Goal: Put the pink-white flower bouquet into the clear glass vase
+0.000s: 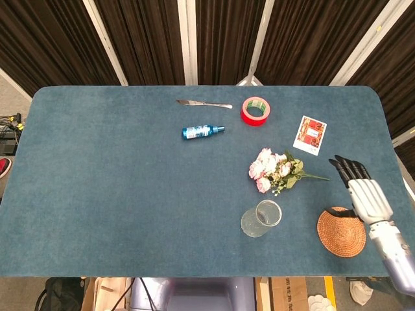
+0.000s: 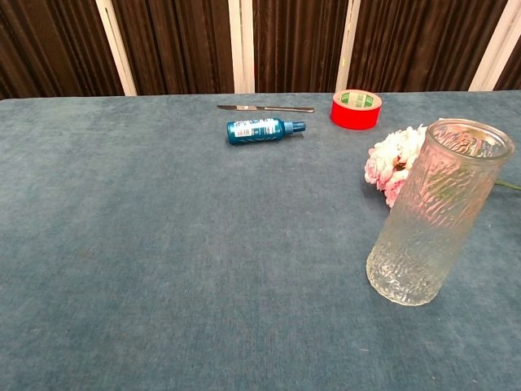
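Observation:
The pink-white flower bouquet [image 1: 273, 171] lies on the blue table, blooms to the left and green stem pointing right; the chest view shows its blooms [image 2: 392, 164] behind the vase. The clear glass vase [image 1: 261, 218] stands upright just in front of the bouquet, and it fills the right side of the chest view [image 2: 438, 213]. My right hand [image 1: 362, 189] hovers to the right of the stem tip with its dark fingers [image 1: 346, 166] stretched out and nothing in it. My left hand is in neither view.
A woven round coaster [image 1: 340, 232] lies under my right thumb. A picture card [image 1: 310, 135], a red tape roll [image 1: 255, 110], a knife [image 1: 203, 103] and a blue spray bottle [image 1: 203, 131] lie further back on the table [image 1: 117, 188].

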`<action>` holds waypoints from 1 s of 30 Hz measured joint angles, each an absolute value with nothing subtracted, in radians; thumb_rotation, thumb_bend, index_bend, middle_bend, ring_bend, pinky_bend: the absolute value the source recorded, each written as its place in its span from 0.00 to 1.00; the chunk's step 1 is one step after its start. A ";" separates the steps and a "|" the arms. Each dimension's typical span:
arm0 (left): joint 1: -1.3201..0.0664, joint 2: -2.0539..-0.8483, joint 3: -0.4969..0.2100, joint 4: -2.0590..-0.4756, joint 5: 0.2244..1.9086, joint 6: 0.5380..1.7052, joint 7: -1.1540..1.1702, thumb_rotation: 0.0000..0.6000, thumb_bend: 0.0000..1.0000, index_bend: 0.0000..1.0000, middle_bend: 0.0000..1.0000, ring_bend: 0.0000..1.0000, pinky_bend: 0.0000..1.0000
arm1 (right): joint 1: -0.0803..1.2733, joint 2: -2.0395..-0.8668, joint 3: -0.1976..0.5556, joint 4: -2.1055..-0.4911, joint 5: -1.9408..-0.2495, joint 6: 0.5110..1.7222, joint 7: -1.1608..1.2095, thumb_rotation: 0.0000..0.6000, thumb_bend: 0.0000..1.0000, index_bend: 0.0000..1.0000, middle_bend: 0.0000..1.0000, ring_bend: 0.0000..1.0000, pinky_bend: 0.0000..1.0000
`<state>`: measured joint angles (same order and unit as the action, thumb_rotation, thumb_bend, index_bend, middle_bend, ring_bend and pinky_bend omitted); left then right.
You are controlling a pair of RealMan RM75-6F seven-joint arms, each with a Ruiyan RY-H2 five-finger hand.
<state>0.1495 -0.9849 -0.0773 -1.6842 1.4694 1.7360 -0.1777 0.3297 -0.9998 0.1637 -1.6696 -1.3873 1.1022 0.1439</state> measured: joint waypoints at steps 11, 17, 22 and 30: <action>0.141 -0.986 -0.086 -1.694 1.447 1.718 -0.150 1.00 0.22 0.12 0.00 0.00 0.05 | 0.517 -1.108 0.208 -1.636 -1.093 0.816 -0.008 1.00 0.00 0.07 0.03 0.00 0.00; 0.137 -0.988 -0.087 -1.704 1.440 1.710 -0.126 1.00 0.22 0.11 0.00 0.00 0.05 | 0.599 -1.174 0.216 -1.593 -0.966 0.766 -0.088 1.00 0.00 0.07 0.02 0.00 0.00; 0.136 -0.991 -0.088 -1.709 1.440 1.710 -0.111 1.00 0.22 0.12 0.00 0.00 0.05 | 0.648 -1.214 0.215 -1.558 -0.868 0.740 -0.137 1.00 0.00 0.07 0.02 0.00 0.00; 0.128 -0.995 -0.089 -1.716 1.435 1.698 -0.088 1.00 0.22 0.12 0.00 0.00 0.05 | 0.746 -1.290 0.194 -1.494 -0.729 0.710 -0.234 1.00 0.00 0.07 0.02 0.00 0.00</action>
